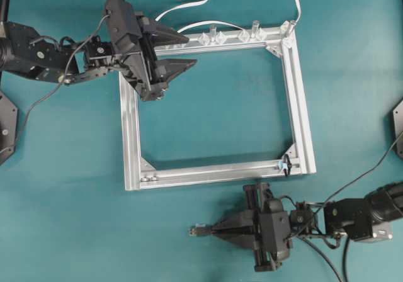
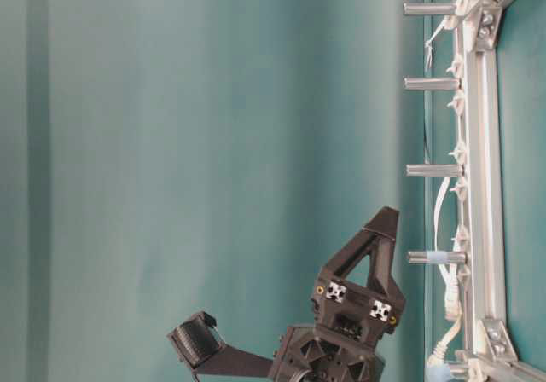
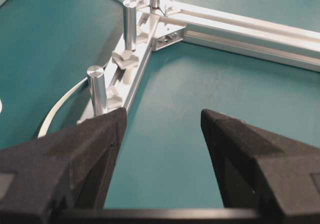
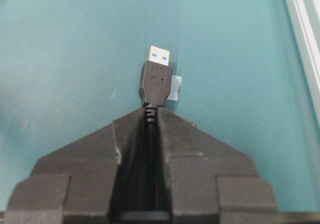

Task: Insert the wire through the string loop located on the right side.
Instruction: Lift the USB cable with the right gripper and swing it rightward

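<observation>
When you look down from above, the right gripper (image 1: 214, 231) sits on the teal table (image 1: 75, 219) below the square silver metal frame (image 1: 302, 118). Its two black fingers are pressed together on the long thin black wire with the small silver plug (image 1: 196, 231), and the plug sticks out to the left. I think it holds the wire close to the plug so the tip stays stiff and can be aimed. The tiny black string loop with the pale blue speck (image 1: 285, 166) sits on the bottom bar of the frame, near its right corner. It is up and to the right of the gripper, well apart from the plug. The left gripper (image 1: 187, 51) hangs over the top left corner of the frame, spread wide and holding nothing.

From the table-level side view, the frame and its short silver posts (image 2: 431, 83) run down the right side. One black gripper (image 2: 341, 314) shows at the bottom; the wire and loop cannot be made out.

Seen from the left wrist, the spread black fingers (image 3: 65, 159) frame the bare table, with a flat white cable (image 3: 60, 104) lying beside the posts.

Seen from the right wrist, the pinched fingers (image 4: 190, 149) grip the wire just behind the black plug (image 4: 156, 81), which points away, with the frame's edge at the far right.
</observation>
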